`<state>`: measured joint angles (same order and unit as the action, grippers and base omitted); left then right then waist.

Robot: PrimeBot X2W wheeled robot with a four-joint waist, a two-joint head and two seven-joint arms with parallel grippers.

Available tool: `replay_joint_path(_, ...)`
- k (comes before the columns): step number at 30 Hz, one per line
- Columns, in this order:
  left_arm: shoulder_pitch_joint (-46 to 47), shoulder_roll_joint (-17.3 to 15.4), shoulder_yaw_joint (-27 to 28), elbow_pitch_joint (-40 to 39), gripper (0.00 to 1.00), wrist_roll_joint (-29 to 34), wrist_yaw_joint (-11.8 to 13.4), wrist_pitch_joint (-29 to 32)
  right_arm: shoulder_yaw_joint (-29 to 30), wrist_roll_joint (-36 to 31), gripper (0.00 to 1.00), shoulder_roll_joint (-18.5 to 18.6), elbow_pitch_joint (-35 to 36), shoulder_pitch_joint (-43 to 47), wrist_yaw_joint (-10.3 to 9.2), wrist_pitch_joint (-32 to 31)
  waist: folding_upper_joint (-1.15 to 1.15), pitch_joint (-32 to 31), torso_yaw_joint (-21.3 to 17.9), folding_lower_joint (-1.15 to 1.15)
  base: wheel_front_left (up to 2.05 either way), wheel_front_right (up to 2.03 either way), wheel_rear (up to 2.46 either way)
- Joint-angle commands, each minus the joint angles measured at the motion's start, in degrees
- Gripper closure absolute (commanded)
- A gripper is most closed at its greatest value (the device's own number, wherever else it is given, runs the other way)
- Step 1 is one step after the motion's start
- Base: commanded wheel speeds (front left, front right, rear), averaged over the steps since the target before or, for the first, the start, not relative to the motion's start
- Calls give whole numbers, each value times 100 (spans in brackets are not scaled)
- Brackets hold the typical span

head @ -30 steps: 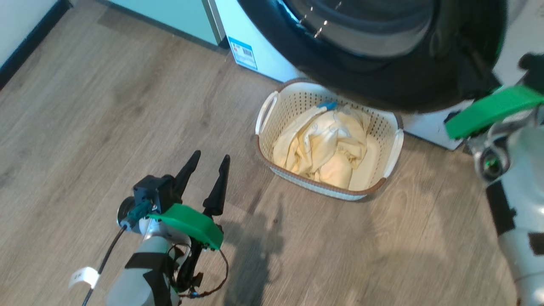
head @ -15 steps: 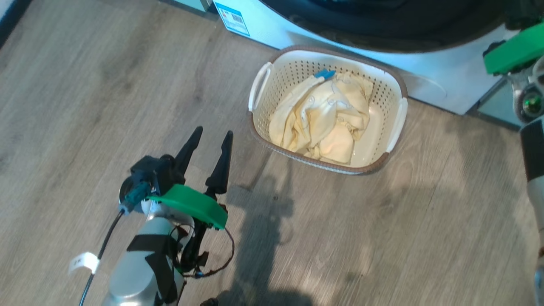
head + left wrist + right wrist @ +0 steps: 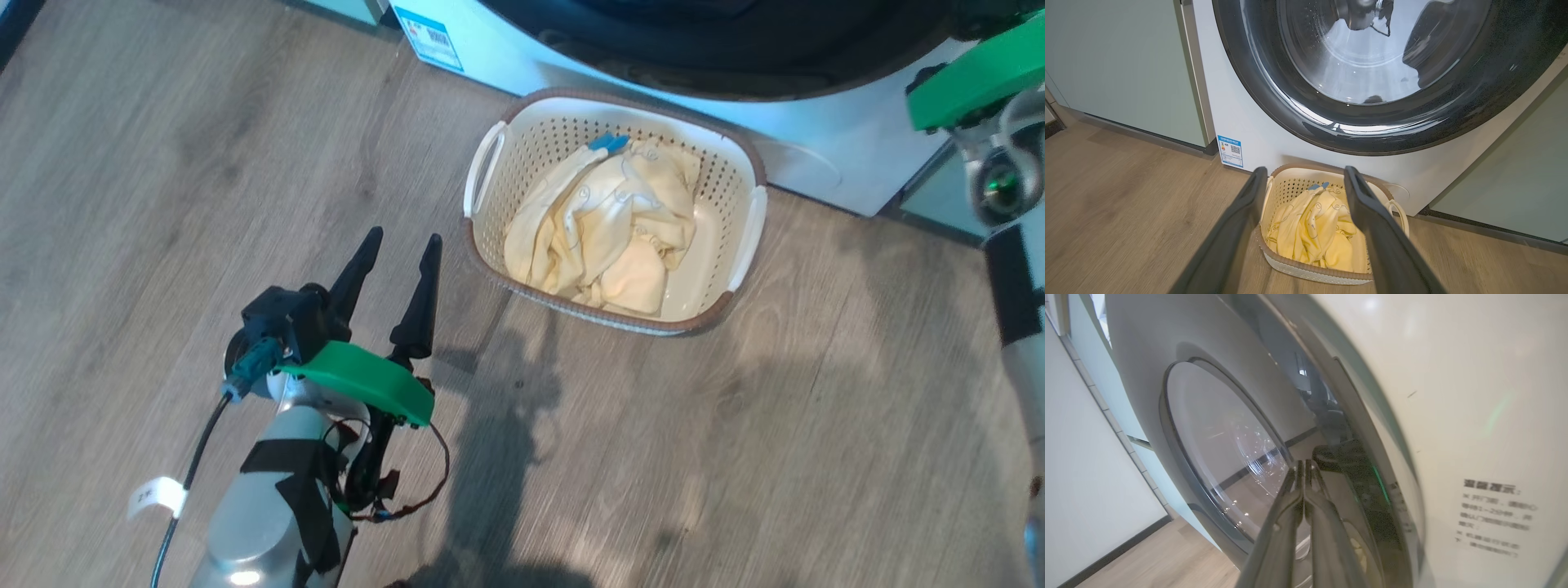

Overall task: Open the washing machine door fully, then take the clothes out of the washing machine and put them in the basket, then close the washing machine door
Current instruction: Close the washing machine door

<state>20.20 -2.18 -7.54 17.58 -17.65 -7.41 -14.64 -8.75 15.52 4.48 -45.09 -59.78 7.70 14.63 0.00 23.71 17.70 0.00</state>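
Note:
The washing machine door (image 3: 1363, 53), with its black rim and clear glass, lies flush against the white washing machine (image 3: 1241, 122). The clothes (image 3: 604, 237), pale yellow, lie in the basket (image 3: 718, 306) on the floor right before the machine. My left gripper (image 3: 403, 237) hovers open and empty over the floor to the basket's left; in the left wrist view its fingers frame the basket (image 3: 1298, 183) and the clothes (image 3: 1310, 232). My right gripper (image 3: 1302, 463) is shut, empty, its tips at the door's glossy rim (image 3: 1355, 465) beside the glass (image 3: 1220, 437).
Pale green cabinet panels (image 3: 1126, 69) flank the machine on both sides. A blue label (image 3: 430, 37) sits low on the machine's front. Wood floor (image 3: 735, 457) spreads open in front of the basket. The right arm's green wrist piece (image 3: 971, 77) hangs at the upper right.
The door, which overhung the basket's far rim a second ago, now lies back against the machine. The head view has shifted. Both grippers kept their states.

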Motion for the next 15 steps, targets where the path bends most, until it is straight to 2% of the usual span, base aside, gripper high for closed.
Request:
replay_joint_path(1,37,-98,218,-125,0,18,-8,-36,-238,104,100,-118,276,175,-21,37,0,-133,-32,0,0,0,0)
replay_joint_path(8,-35,-207,318,-73,0,24,-8,-36,-605,353,100,-142,557,716,-21,37,0,-507,-135,0,0,0,0)
replay_joint_path(15,-153,-502,638,48,0,29,-8,-36,-838,579,100,-155,849,1506,-21,37,0,-1109,-424,0,0,0,0)
